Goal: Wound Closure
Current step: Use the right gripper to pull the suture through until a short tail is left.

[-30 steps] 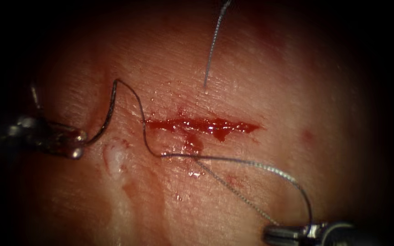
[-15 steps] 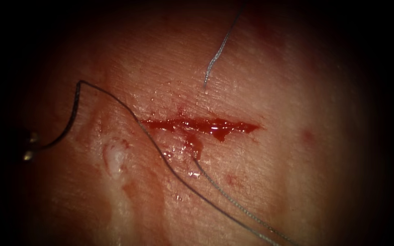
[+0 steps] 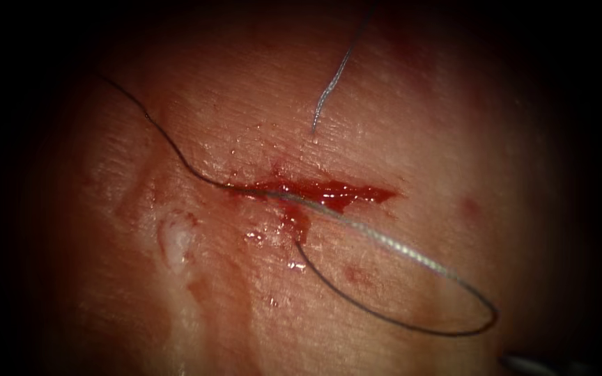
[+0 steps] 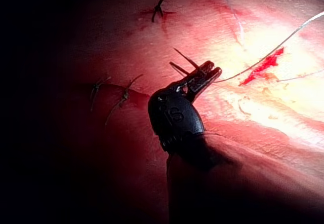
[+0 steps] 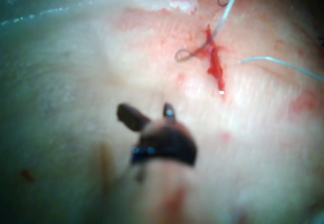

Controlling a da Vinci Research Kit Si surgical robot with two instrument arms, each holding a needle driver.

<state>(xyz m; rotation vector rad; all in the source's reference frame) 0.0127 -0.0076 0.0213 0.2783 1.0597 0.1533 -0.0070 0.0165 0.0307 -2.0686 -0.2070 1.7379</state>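
1. The right tool (image 5: pixel 150 115) hovers over the tissue (image 3: pixel 454 139), jaws spread, gripping nothing.
2. The thread (image 3: pixel 384 240) loops on the tissue right of the cut (image 3: pixel 329 191), then crosses its red fluid (image 3: pixel 336 198) toward the far left.
3. The left tool (image 4: pixel 214 68) is clamped on the needle (image 4: pixel 183 57), clear of the tissue; where along its curve is unclear.
4. Farthest, 1 loose thread end (image 3: pixel 329 90) lies beyond the cut.

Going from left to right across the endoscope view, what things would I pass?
Pale patch on the tissue → red fluid in the cut → loose thread end above the cut → far bend of the thread loop.
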